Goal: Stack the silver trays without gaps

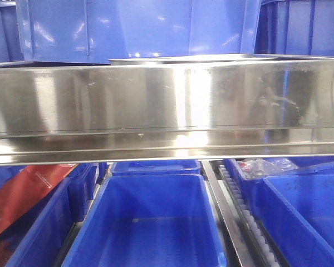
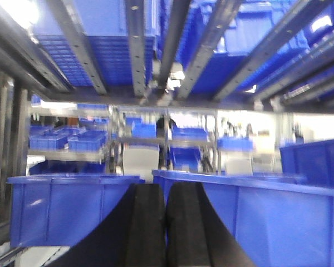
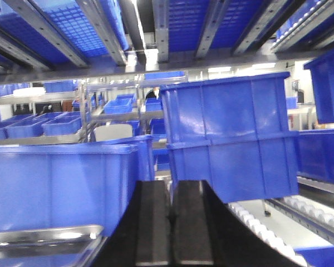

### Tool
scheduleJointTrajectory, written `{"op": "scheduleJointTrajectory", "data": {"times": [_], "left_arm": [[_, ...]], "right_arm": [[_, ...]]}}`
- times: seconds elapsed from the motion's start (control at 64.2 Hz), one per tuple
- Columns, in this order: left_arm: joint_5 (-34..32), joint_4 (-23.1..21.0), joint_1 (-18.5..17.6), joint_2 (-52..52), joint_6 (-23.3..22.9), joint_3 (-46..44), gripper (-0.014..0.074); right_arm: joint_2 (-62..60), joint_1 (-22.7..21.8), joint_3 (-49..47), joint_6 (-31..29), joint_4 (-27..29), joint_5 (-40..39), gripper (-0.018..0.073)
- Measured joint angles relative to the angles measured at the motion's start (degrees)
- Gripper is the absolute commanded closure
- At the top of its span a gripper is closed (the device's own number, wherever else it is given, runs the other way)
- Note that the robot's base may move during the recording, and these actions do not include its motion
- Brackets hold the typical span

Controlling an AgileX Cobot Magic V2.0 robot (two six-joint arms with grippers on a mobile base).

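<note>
In the right wrist view, silver trays [image 3: 42,238] lie at the lower left, shiny rims showing and one edge over another. They sit left of and below my right gripper [image 3: 171,184], which is shut and empty, its black fingers [image 3: 153,222] pressed together. In the left wrist view, my left gripper [image 2: 166,188] is also shut on nothing and points at the gap between two blue bins; no tray shows there. In the front view, a thin silver tray rim [image 1: 178,57] peeks over the wide steel rail [image 1: 167,105]. Neither gripper shows in that view.
Two stacked blue bins [image 3: 228,139] stand just right of the right gripper, and a long blue bin [image 3: 61,186] stands behind the trays. A white roller track [image 3: 267,231] runs at the lower right. Blue bins [image 2: 72,208] [image 2: 256,217] face the left gripper. Below the rail is an open blue bin [image 1: 150,222].
</note>
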Motion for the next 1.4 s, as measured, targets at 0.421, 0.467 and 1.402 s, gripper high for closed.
{"op": "scheduleJointTrajectory", "data": {"times": [0.421, 0.467, 1.402], "left_arm": [[37.18, -1.91, 0.00, 38.82, 0.10, -40.76, 0.0610], [39.02, -4.15, -0.34, 43.55, 0.10, -43.26, 0.0615], [55.35, 21.74, -35.29, 100.69, -24.49, -84.49, 0.0535]], "right_arm": [[32.90, 0.00, -42.83, -1.01, 7.10, 42.22, 0.0636], [37.26, 0.00, -47.06, -2.05, 8.68, 45.81, 0.0636], [87.01, 17.46, -71.00, -3.52, 4.71, 49.88, 0.0613]]}}
